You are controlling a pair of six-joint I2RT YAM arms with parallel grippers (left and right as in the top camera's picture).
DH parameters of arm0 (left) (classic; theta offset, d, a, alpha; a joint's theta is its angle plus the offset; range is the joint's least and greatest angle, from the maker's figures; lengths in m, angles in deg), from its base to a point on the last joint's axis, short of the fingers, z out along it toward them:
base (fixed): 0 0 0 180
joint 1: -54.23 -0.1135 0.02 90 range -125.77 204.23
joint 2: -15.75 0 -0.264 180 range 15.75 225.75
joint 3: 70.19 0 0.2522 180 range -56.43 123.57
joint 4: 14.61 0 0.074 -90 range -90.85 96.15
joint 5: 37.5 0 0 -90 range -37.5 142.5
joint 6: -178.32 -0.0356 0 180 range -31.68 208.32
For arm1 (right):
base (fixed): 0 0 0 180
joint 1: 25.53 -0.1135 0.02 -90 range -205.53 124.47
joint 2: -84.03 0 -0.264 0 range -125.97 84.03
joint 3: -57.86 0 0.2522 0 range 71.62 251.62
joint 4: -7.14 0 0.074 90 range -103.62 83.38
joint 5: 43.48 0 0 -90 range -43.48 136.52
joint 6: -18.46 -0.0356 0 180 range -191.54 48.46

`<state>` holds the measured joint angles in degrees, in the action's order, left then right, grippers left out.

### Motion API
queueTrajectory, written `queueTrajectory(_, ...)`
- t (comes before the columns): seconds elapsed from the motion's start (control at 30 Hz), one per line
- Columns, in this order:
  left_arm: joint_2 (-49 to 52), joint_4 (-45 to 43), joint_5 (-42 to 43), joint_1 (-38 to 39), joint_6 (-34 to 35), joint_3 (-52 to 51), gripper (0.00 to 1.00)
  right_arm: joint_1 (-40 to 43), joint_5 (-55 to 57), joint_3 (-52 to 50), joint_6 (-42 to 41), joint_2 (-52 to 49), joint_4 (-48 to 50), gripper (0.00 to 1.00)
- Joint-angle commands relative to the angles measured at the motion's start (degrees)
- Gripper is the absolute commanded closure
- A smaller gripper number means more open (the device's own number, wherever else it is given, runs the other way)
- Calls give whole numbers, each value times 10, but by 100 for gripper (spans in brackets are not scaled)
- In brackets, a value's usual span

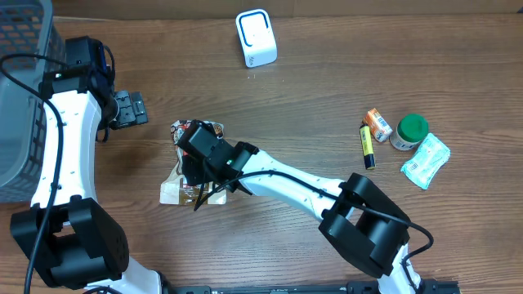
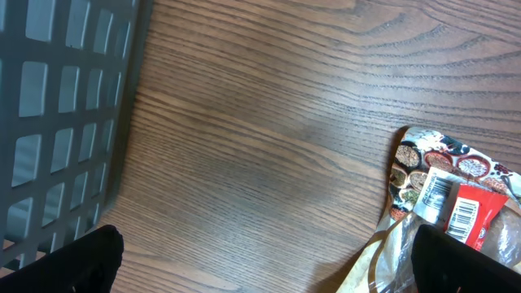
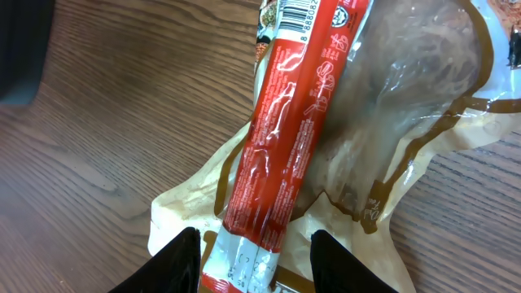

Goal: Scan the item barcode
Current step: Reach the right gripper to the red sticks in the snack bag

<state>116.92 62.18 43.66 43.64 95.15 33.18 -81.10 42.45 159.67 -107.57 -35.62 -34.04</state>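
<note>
Packet (image 3: 285, 146), clear with red barcoded strip, lies between parted jaws of right gripper (image 3: 254, 248); left gripper (image 2: 269, 260) gapes wide.

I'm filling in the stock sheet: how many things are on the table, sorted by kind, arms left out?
packets: 2 (snack packet, teal packet)
green-lidded jar: 1
orange box: 1
yellow marker: 1
white scanner: 1
grey basket: 1
Total: 7
</note>
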Motion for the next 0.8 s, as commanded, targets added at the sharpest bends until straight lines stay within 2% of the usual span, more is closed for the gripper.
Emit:
queueTrajectory(0.0,0,0,1,2,-10,1,0,-7,8,-3,-3,-6,6,56)
queueTrajectory(0.27,0,0,1,2,-10,1,0,-7,-3,-3,-32,-40,7,57)
queueTrajectory(0.57,0,0,1,2,-10,1,0,-6,-38,-3,-32,-45,7,96)
queueTrajectory(0.77,0,0,1,2,-10,1,0,-4,-45,-2,-12,-41,-16,96)
